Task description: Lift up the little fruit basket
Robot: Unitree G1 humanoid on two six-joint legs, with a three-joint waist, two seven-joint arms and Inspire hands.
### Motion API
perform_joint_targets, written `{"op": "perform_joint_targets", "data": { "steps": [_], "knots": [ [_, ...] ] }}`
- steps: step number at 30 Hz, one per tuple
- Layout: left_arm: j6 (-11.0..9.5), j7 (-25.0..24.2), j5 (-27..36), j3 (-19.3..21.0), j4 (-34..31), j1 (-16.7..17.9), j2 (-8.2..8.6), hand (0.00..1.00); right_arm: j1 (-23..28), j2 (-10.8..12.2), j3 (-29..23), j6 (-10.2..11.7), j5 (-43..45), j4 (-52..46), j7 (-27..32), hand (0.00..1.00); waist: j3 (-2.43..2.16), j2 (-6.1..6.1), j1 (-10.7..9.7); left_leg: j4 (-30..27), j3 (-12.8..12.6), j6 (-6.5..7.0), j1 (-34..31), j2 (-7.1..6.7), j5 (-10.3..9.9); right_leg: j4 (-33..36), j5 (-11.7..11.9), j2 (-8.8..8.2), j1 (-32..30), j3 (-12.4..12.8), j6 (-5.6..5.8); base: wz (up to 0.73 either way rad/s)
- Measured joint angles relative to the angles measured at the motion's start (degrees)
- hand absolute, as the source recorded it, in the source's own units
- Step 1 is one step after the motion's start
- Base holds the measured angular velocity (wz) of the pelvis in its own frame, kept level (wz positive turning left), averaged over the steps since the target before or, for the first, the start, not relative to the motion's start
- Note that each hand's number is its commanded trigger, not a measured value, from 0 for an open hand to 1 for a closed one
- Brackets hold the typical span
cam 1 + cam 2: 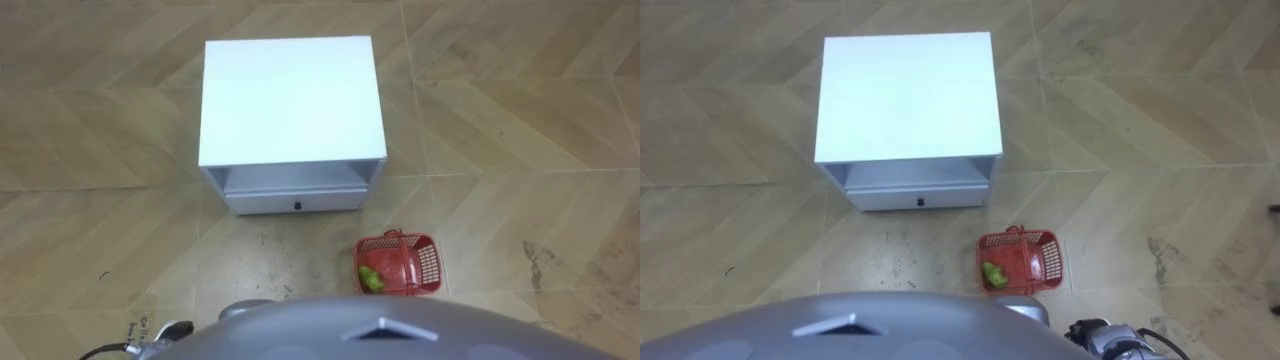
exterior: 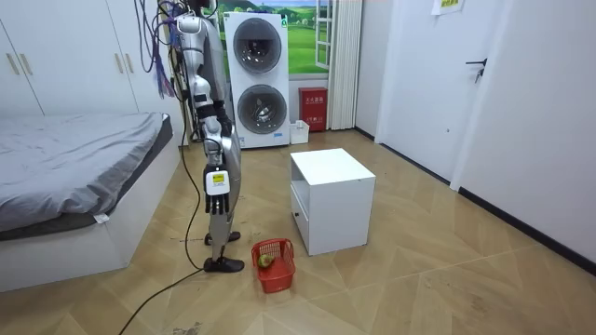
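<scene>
A red plastic fruit basket (image 1: 418,264) (image 1: 1036,255) stands on the wooden floor, a little to my right and just in front of me. A green fruit (image 1: 369,279) (image 1: 992,272) lies in its near left corner. Its handle is raised over the middle. In the room view the basket (image 2: 277,268) sits by my feet while I stand upright facing the white cabinet. My right hand (image 2: 216,194) hangs beside my thigh, well above the basket. A bit of my left hand (image 1: 165,328) shows at the lower left edge, and part of my right hand (image 1: 1108,336) at the lower right edge.
A white bedside cabinet (image 1: 290,100) (image 2: 331,172) with a bare top and a shut drawer (image 1: 295,203) stands straight ahead, beyond the basket. In the room view a bed (image 2: 74,158) lies behind me, and stacked washing machines (image 2: 256,74) and a red box (image 2: 313,109) stand at the far wall.
</scene>
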State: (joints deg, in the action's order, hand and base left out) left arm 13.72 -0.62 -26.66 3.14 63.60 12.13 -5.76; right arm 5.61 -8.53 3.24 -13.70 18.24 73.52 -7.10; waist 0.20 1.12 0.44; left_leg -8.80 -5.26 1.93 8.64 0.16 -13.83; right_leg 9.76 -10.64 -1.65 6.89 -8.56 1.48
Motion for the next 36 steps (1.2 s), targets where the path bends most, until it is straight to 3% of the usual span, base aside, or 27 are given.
{"op": "perform_joint_targets", "data": {
  "steps": [27,32,36],
  "knots": [
    [-0.01,0.03,-0.07,0.05,0.01,0.61,-0.01,0.00,0.09,0.01,0.01,-0.08,-1.29,0.23,0.09,0.00,0.08,0.22,0.06,-0.61,0.73,0.00,-0.15,-0.18,0.00,-0.09,-0.44,-0.25,0.06,-0.18,-0.31,0.01],
    [0.05,-0.10,-0.06,0.09,-0.08,0.69,-0.05,0.00,0.21,0.00,-0.01,-0.10,-2.29,0.25,0.25,0.00,0.00,0.37,0.07,-0.63,0.75,0.00,-0.24,-0.63,0.00,-0.06,-0.57,-0.45,-0.05,-0.31,-0.21,0.00],
    [-0.07,-0.52,-0.43,0.28,-0.05,-0.09,-0.12,0.00,-0.08,0.00,-0.26,-0.02,-2.31,0.01,1.15,0.00,-0.37,0.89,0.10,-1.91,0.51,0.01,-1.70,-0.85,0.01,1.08,-0.79,-1.31,-1.72,-0.24,0.04,0.00]
  ]
}}
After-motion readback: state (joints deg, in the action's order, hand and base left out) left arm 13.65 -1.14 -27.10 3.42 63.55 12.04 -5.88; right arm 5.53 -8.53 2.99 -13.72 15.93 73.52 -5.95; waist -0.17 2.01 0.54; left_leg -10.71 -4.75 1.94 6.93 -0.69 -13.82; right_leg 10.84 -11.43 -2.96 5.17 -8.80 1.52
